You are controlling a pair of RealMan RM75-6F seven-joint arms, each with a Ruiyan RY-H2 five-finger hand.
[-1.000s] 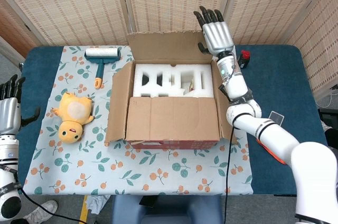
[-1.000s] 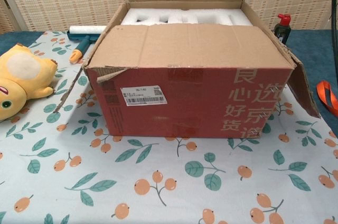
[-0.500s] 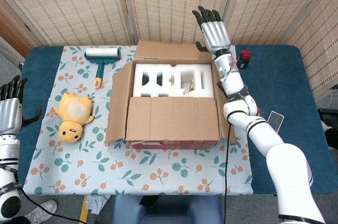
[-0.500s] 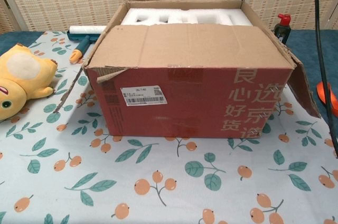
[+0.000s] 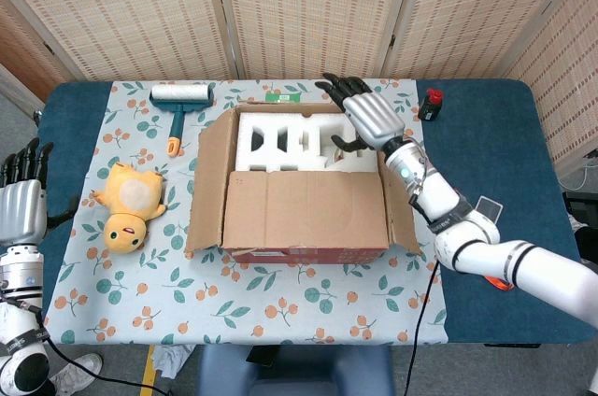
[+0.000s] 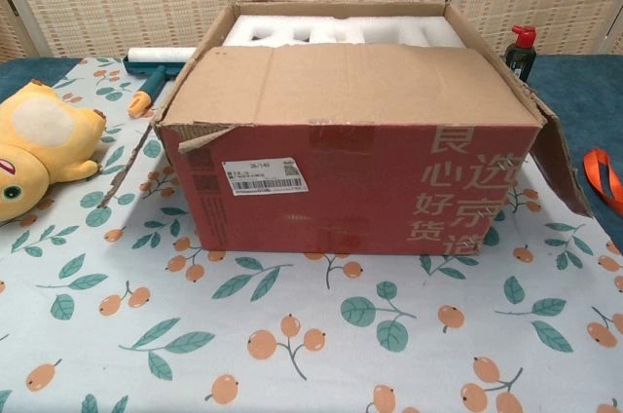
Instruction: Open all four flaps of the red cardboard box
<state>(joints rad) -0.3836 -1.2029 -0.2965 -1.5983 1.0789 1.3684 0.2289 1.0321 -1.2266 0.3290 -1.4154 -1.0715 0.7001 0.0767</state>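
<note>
box on floral cloth, right hand over its far right corner

the left hand [image 5: 21, 205] sits at the far left edge of the head view, beside the table, holding nothing, fingers apart and pointing away. on the floral cloth [image 5: 280, 307] lies a yellow plush toy [image 5: 126, 202] at the left, with a lint roller [image 5: 180, 102] beyond it toward the far side. the red cardboard box [image 6: 350, 179] stands at the centre of the cloth. its near flap [image 5: 304, 209] lies folded over the opening, covering the near half; the left flap [image 5: 207, 181] and right flap [image 5: 402, 219] stand angled outward. white foam packing [image 5: 290, 139] shows in the uncovered far half. the far flap is folded back, away from the opening. the right hand [image 5: 364, 116] hovers over the far right corner of the box, fingers spread and empty; whether it touches the foam cannot be told. a small dark bottle with red cap [image 6: 521, 51] stands to the right of the box on the blue table [image 5: 523, 134].
</note>
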